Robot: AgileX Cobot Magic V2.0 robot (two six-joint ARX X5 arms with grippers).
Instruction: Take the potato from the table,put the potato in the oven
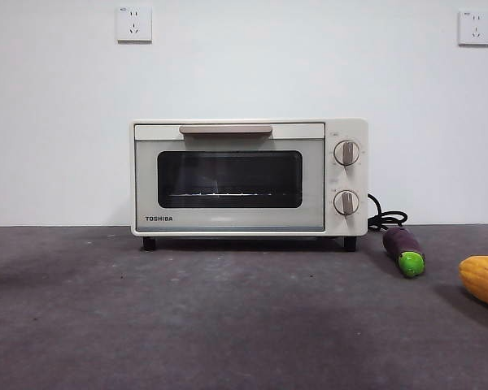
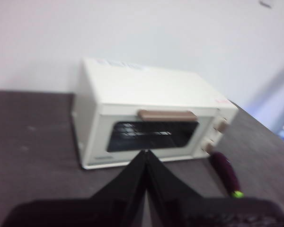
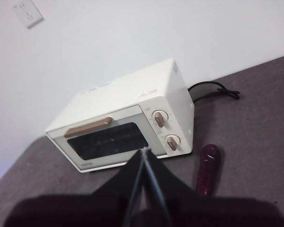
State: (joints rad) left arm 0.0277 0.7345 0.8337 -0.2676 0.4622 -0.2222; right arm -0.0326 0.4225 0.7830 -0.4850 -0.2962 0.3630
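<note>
Cream-white oven [image 1: 248, 177] sits shut on the desk [image 1: 187, 325], no potato visible, so both pressed-together hands, left hand [image 2: 146, 158] and right hand [image 3: 144, 156], should locate it first.

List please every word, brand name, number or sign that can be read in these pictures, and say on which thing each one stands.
"TOSHIBA": on the oven, at the lower corner of its door, front view.
Marks around the two knobs: too small to read.
Red and blue stickers on the oven's top, wrist views: too blurred to read.
Wall sockets: no readable text.
</note>
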